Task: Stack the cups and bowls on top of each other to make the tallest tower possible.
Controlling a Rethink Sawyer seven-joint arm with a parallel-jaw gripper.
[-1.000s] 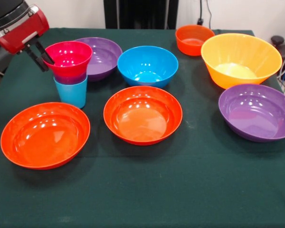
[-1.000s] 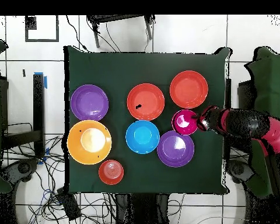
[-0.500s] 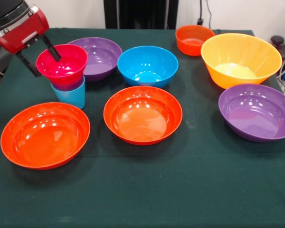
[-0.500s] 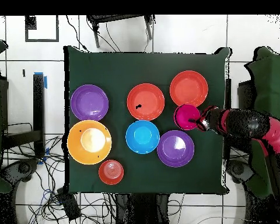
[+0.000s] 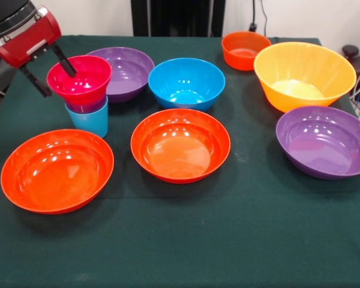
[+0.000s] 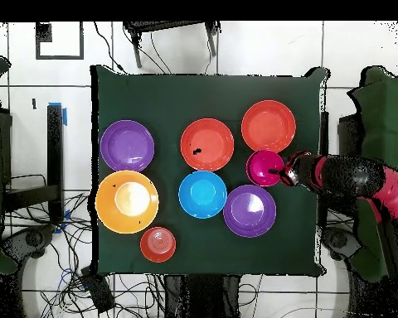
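Between the jaws sits the near rim of the pink bowl [image 5: 79,75], one finger inside it and one outside. The gripper [image 5: 48,69] is open around that rim. A second ago the jaws were closed at that rim. The tower [image 5: 84,96] stands just under them on the tabletop [image 5: 228,240]: blue cup, purple cup, pink bowl. It has slid a little, so it could tip.

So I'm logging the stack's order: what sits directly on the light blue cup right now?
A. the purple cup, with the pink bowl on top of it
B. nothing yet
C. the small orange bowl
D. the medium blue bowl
A: in the front view a purple cup peeks out of the light blue cup, with the pink bowl seated on top.
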